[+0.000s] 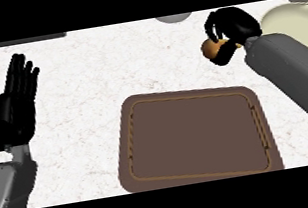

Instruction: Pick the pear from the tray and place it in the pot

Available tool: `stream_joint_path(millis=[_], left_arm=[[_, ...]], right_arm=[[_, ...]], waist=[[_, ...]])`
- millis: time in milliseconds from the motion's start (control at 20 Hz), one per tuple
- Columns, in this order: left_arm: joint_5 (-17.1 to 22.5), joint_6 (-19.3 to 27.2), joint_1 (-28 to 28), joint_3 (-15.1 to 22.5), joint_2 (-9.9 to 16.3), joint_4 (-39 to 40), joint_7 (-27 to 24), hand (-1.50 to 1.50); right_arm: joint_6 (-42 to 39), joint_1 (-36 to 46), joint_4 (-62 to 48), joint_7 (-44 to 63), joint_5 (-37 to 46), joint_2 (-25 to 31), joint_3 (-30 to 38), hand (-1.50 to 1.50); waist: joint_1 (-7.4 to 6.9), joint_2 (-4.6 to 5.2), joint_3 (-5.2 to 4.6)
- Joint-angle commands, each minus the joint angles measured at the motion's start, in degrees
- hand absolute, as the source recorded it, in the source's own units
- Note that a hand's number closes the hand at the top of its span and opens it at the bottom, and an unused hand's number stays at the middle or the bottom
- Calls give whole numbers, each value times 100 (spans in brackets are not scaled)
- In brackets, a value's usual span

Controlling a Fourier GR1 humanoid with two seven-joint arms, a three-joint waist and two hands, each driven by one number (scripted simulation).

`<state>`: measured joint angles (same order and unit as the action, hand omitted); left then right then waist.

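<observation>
A robot's right hand [229, 28] holds a pear [212, 48] above a white table [93, 75], between a brown tray [196, 135] and a cream pot [300, 19].

The speckled table fills the view. The tray lies at lower centre with nothing in it. The pot sits at the upper right, partly hidden by the grey right forearm. The left hand [15, 105] rests at the left edge, fingers straight and pointing up. The right hand's fingers curl round the small orange-brown pear, just left of the pot.
</observation>
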<state>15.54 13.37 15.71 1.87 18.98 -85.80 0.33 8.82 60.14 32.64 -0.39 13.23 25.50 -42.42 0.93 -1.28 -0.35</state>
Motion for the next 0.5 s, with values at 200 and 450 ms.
stream_joint_path(millis=[200, 450], left_arm=[[-1, -61, 107, -2, 26, 65, 20, 0], [69, -78, 18, -1, 49, -193, 218, 0]], right_arm=[[2670, 1107, -913, 3350, 792, -267, 314, 150], [3414, 1708, -1560, 5105, 1682, -316, -117, 150]], waist=[[-99, 34, -1], [-129, 29, 17]])
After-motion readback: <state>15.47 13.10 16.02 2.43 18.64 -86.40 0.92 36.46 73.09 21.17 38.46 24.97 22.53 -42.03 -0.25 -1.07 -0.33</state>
